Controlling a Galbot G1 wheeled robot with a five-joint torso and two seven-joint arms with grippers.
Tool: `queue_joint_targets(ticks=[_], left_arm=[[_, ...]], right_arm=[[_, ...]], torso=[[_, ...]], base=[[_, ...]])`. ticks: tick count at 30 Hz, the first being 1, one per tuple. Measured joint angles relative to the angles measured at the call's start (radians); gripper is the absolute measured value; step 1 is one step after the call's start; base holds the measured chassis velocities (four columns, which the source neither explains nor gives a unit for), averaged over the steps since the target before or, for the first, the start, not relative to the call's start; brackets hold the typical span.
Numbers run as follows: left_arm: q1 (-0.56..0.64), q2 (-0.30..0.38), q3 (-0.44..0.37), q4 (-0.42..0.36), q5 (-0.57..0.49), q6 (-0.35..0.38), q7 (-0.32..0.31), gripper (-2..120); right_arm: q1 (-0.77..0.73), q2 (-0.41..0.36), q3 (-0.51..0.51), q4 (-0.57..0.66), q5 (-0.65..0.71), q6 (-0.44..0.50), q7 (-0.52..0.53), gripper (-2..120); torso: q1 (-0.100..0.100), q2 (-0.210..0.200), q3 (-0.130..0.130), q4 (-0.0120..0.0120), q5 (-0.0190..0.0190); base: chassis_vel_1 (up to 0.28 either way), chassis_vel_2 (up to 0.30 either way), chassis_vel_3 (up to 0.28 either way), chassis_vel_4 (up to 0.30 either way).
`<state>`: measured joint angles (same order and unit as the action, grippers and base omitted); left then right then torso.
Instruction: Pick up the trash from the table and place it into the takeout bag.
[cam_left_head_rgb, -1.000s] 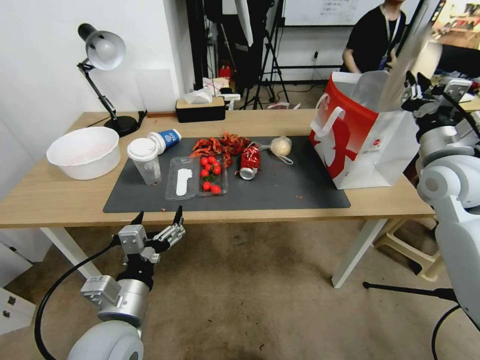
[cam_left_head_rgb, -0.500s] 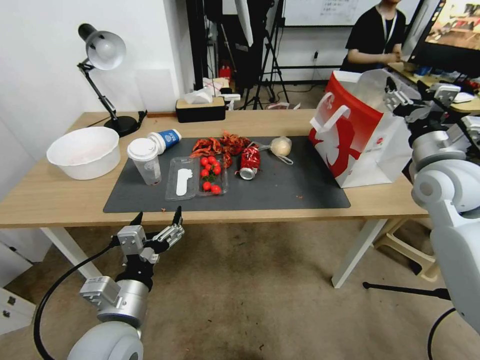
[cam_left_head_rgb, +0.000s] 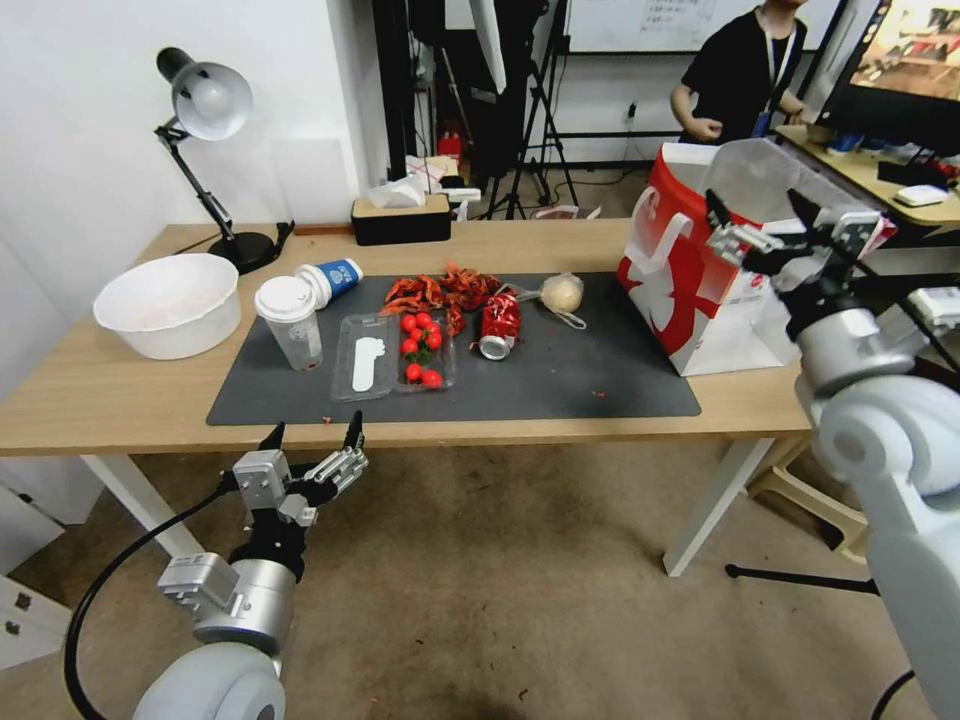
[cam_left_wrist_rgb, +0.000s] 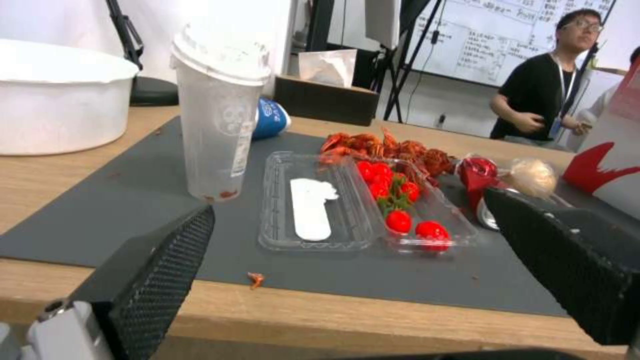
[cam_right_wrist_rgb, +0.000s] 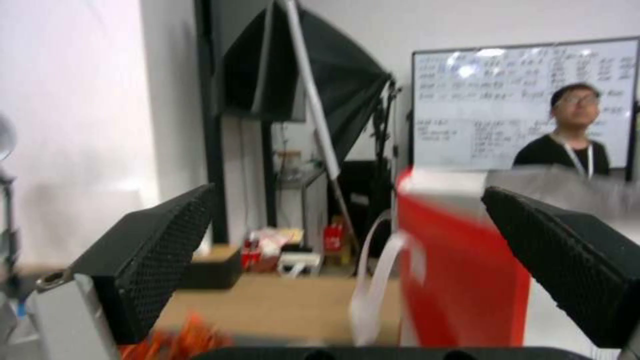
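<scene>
Two cups (cam_left_head_rgb: 290, 318), one can (cam_left_head_rgb: 499, 325), one bag (cam_left_head_rgb: 720, 270).

takeout bag (cam_right_wrist_rgb: 460, 280): blurred | crushed red drink can (cam_left_wrist_rgb: 481, 175): partly hidden

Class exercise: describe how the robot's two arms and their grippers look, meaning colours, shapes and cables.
Both arms are glossy white with rounded joints and silver-grey wrist cylinders. The left gripper and the right gripper have black fingers with dimpled pads on grey metal blocks. A black cable loops beside the left arm.

Silver-white arms, seemingly black-padded fingers (cam_left_wrist_rgb: 160, 260)
</scene>
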<state>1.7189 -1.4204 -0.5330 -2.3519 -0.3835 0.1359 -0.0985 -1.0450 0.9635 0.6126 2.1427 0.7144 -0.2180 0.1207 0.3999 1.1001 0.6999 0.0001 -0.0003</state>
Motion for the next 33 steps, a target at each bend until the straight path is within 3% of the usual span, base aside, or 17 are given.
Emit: queue_joint_targets(ticks=[3,5,6,8,10,13,21,33], left_arm=[[0.002,0.000,-0.001,0.001,0.000,-0.001,0.001,100],[0.003,0.004,-0.006,0.005,-0.002,-0.003,0.006,100],[0.003,0.004,-0.006,0.005,-0.002,-0.003,0.006,100],[0.002,0.007,-0.006,0.015,-0.003,-0.006,0.011,100],[0.002,0.007,-0.006,0.017,-0.003,-0.006,0.011,100],[0.005,0.010,-0.005,0.023,-0.003,-0.012,0.015,100],[0.006,0.016,-0.006,0.037,-0.002,-0.023,0.016,100],[0.002,0.028,-0.021,0.049,-0.012,-0.025,0.019,100]], right_arm=[[-0.095,0.027,0.008,0.053,-0.038,0.007,-0.022,100],[-0.283,0.092,0.015,0.101,-0.129,0.057,-0.059,100],[-0.283,0.092,0.015,0.101,-0.129,0.057,-0.059,100],[-0.447,0.171,-0.001,0.098,-0.252,0.179,-0.102,100],[-0.471,0.185,-0.005,0.092,-0.269,0.204,-0.113,100],[-0.568,0.251,-0.035,0.025,-0.333,0.357,-0.177,100],[-0.621,0.312,-0.056,-0.057,-0.362,0.454,-0.241,100],[-0.621,0.331,-0.073,-0.084,-0.374,0.462,-0.259,100]], torso=[[0.000,0.000,0.000,0.0001,0.0000],[0.000,0.000,0.000,-0.0004,0.0004],[0.000,0.000,0.000,-0.0004,0.0004],[0.000,0.000,0.000,-0.0001,-0.0001],[0.000,0.000,0.000,-0.0002,-0.0001],[0.000,0.000,0.000,-0.0003,0.0002],[0.000,0.000,0.000,-0.0001,0.0002],[0.000,0.000,0.000,-0.0001,0.0002]], base=[[0.000,0.000,0.000,0.000],[0.000,0.000,0.000,0.000],[0.000,0.000,0.000,0.000],[0.000,0.000,0.000,0.000],[0.000,0.000,0.000,0.000],[0.000,0.000,0.000,0.000],[0.000,0.000,0.000,0.000],[0.000,0.000,0.000,0.000]])
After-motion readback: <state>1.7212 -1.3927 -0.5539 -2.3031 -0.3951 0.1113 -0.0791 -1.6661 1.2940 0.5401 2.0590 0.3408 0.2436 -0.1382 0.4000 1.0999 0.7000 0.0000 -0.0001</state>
